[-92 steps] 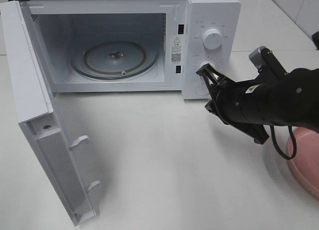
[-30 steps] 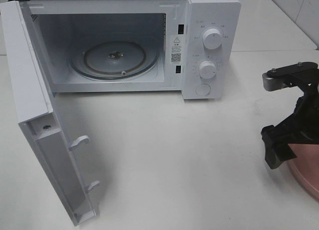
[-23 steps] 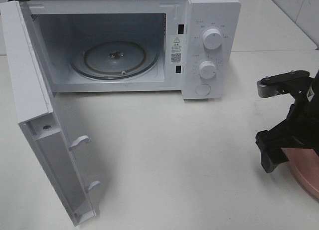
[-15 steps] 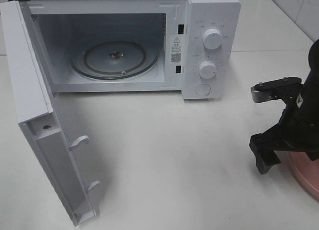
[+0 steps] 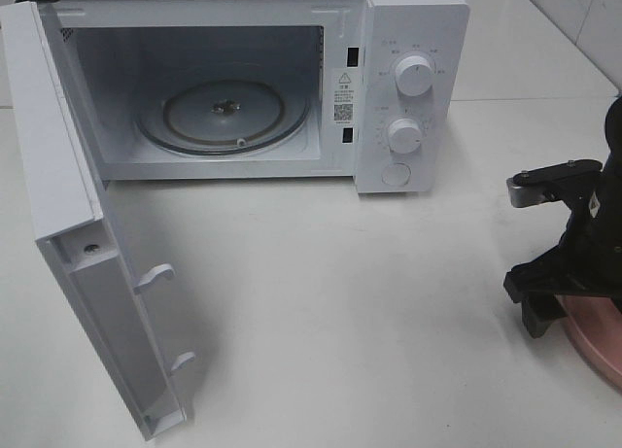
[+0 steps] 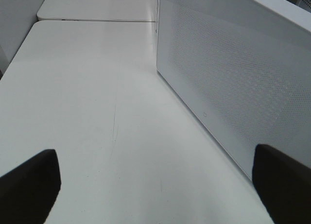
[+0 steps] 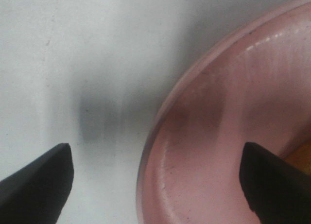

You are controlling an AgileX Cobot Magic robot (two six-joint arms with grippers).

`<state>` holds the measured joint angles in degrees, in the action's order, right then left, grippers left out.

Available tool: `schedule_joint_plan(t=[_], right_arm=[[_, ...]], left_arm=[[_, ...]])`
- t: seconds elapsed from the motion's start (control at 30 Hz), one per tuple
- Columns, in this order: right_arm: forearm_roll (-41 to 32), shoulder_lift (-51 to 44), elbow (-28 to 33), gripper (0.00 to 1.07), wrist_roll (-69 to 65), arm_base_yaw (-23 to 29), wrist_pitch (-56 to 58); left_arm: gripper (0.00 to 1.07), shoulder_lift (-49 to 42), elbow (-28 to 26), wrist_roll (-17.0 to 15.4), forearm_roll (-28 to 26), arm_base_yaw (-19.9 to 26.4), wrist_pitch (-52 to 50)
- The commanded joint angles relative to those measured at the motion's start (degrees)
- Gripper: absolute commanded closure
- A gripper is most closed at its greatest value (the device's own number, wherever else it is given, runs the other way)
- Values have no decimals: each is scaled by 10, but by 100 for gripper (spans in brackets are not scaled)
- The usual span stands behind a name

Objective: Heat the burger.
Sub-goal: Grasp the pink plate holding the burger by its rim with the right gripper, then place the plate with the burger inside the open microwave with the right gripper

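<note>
**Slip/spill risk at pickup**

Right fingers point(image 7: 34, 185) spread wide, one tip over worktop point(image 7: 97, 49), other over pink plate point(image 7: 204, 151), rim between; nothing gripped. Risk: shallow bite on thin sloped rim → slip, or tilt of plate w/ burger point(image 7: 301, 158) sliding off. Burger: prob. the golden-brown sliver glimpsed on plate in right wrist view. Lower right of high view, hidden behind arm. Microwave point(image 5: 408, 40) upper left, door open, only glass turntable point(image 5: 224, 113) inside. Left fingers point(image 6: 29, 185) apart, idle.
</note>
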<state>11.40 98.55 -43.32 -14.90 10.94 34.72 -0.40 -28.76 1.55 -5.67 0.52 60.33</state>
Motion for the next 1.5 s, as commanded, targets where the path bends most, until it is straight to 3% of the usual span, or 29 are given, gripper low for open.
schedule_joint_plan(t=[0.03, 0.5, 0.77, 0.83, 0.87, 0.9, 0.93, 1.0, 1.03, 1.07, 1.17, 1.23, 1.5], right_arm=[[10, 2, -2, 21, -4, -9, -9], [10, 50, -2, 29, 3, -9, -23], [10, 50, -2, 49, 2, -9, -25], [10, 50, -2, 61, 2, -9, -25], [10, 50, -2, 61, 2, -9, -25], [10, 50, -2, 70, 2, -9, -24], [10, 50, -2, 70, 2, -9, -24], [10, 50, -2, 85, -3, -9, -23], [10, 50, -2, 85, -3, -9, -23], [10, 50, -2, 93, -2, -9, -25], [10, 50, -2, 102, -2, -9, -28], [10, 50, -2, 107, -2, -9, -28], [11, 50, -2, 107, -16, -6, -28]], left_arm=[[7, -10, 2, 1, -1, -2, -9], [7, -10, 2, 1, -1, -2, -9], [7, -10, 2, 1, -1, -2, -9], [7, -10, 2, 1, -1, -2, -9], [7, -10, 2, 1, -1, -2, -9], [7, -10, 2, 1, -1, -2, -9], [7, -10, 2, 1, -1, -2, -9], [7, -10, 2, 1, -1, -2, -9], [7, -10, 2, 1, -1, -2, -9], [7, -10, 2, 1, -1, -2, -9], [7, -10, 2, 1, -1, -2, -9], [7, -10, 2, 1, -1, -2, -9], [7, -10, 2, 1, -1, -2, -9]])
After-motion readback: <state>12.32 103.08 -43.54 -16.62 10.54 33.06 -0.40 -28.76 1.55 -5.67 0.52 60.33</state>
